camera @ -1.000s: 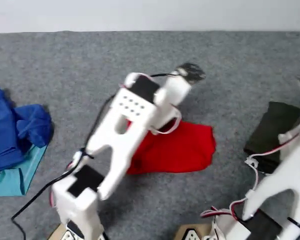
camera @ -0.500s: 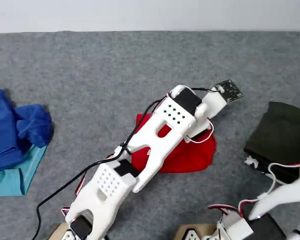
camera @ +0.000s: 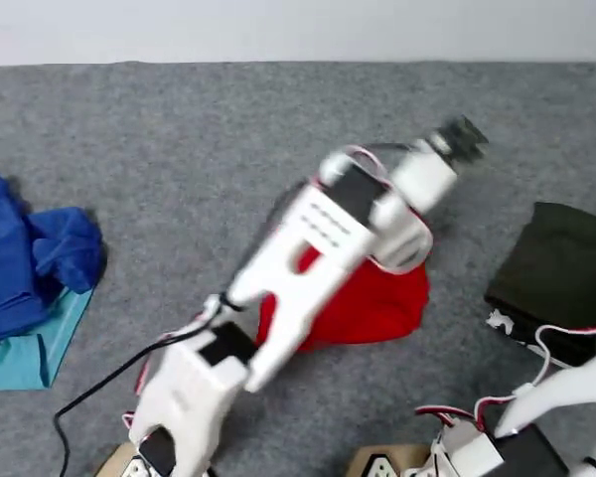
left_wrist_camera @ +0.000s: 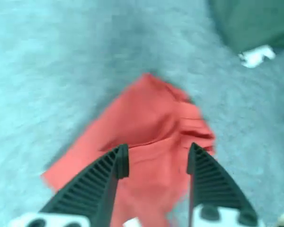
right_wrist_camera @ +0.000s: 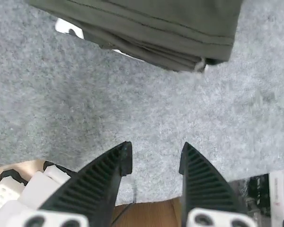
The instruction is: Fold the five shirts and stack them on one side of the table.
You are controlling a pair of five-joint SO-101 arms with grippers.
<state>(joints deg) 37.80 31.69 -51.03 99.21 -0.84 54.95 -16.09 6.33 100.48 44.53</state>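
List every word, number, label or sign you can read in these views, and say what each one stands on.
No text can be read in any view.
white label on the dark green shirt: any print is too small to read.
red shirt: no print shows on it.

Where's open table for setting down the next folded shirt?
Widest bare grey table runs along the far edge, and between the blue shirt and red shirt. The gap between the red shirt and the dark folded shirt is narrow, and the left arm hangs over the red shirt.
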